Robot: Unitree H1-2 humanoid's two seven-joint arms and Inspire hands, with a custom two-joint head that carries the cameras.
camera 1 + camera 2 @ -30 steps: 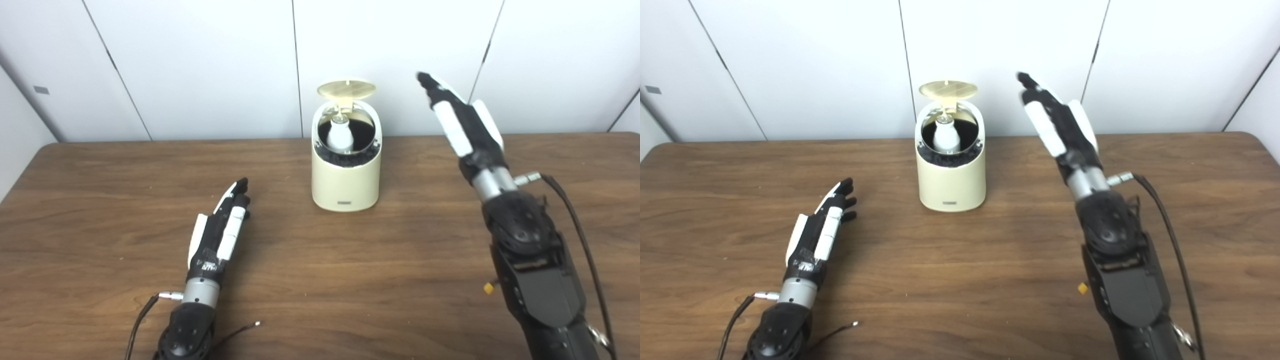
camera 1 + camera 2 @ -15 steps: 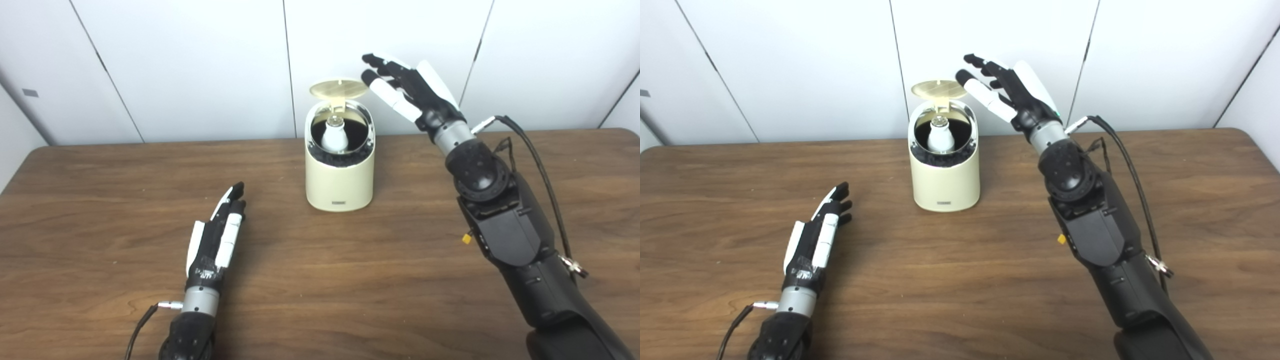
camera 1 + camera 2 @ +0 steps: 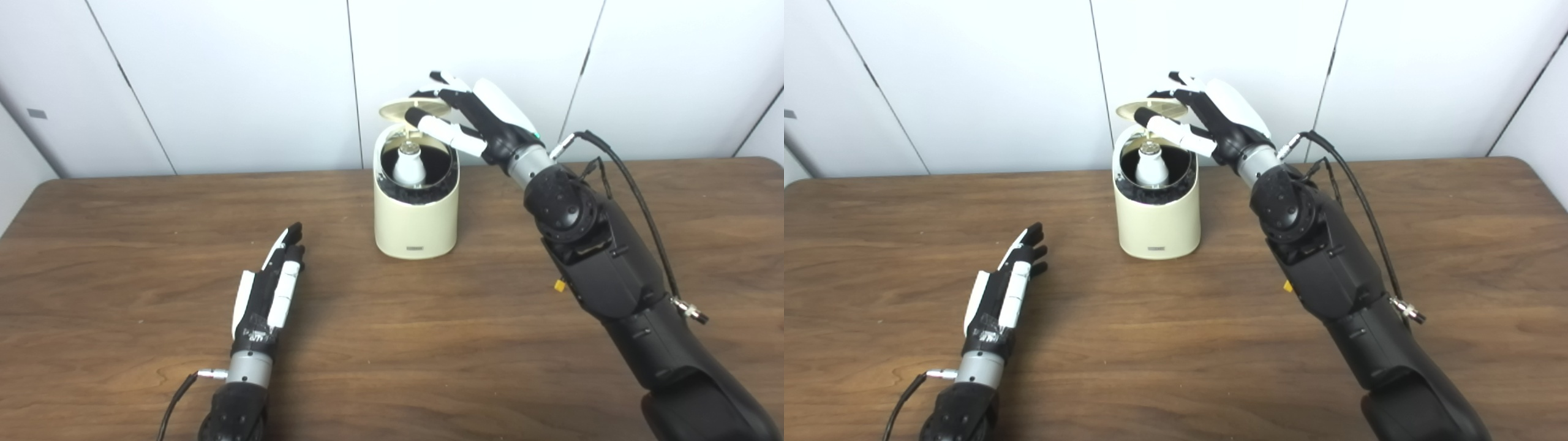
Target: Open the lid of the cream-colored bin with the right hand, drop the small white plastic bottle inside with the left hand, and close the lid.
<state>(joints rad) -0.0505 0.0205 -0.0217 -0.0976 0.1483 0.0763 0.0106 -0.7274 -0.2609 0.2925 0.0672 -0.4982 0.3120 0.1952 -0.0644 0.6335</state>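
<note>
cream bin ×1 | lid ×1 | bottle ×1 | right hand | left hand

I see the bottle inside the bin, right hand seemingly touching its raised lid, left hand front-left above the table.
</note>
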